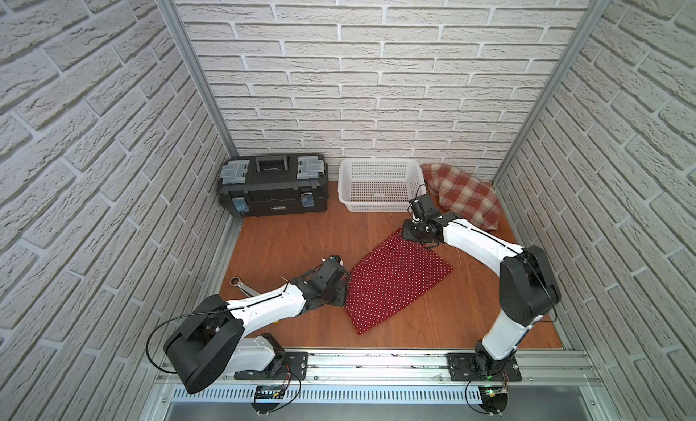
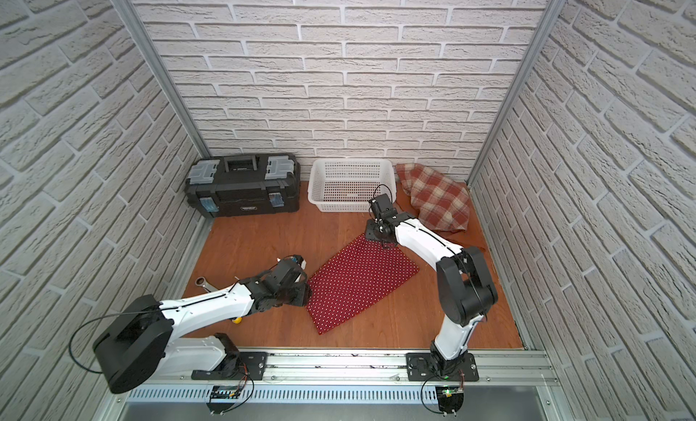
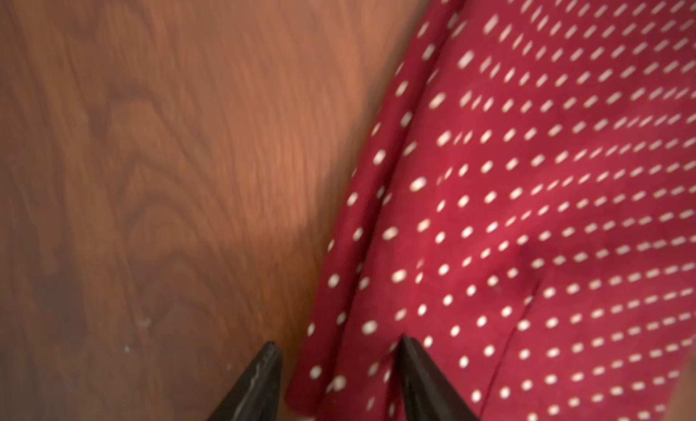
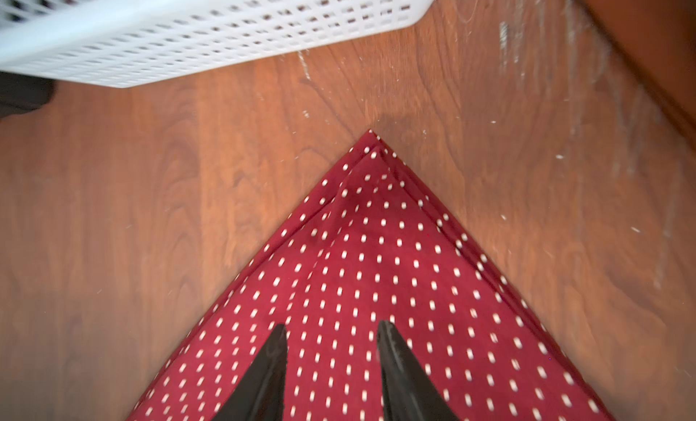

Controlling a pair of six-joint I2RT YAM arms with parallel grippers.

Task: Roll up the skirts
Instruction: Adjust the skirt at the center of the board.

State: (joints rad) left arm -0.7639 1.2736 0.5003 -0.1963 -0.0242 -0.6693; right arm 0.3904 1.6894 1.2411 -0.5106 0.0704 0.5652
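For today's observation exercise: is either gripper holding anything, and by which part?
Nothing held: left gripper and right gripper are open above the polka-dot skirt.

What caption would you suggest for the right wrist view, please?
Open right gripper over a corner of the dark red polka-dot cloth skirt, white plastic lattice basket beyond.

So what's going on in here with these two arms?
Two robot arms are working on a red polka-dot skirt, lying flat on the table, not yet rolled. The left arm is at one edge, the right arm over the far corner, both with jaws open and gripping nothing. A plaid skirt lies bunched beside the white basket.
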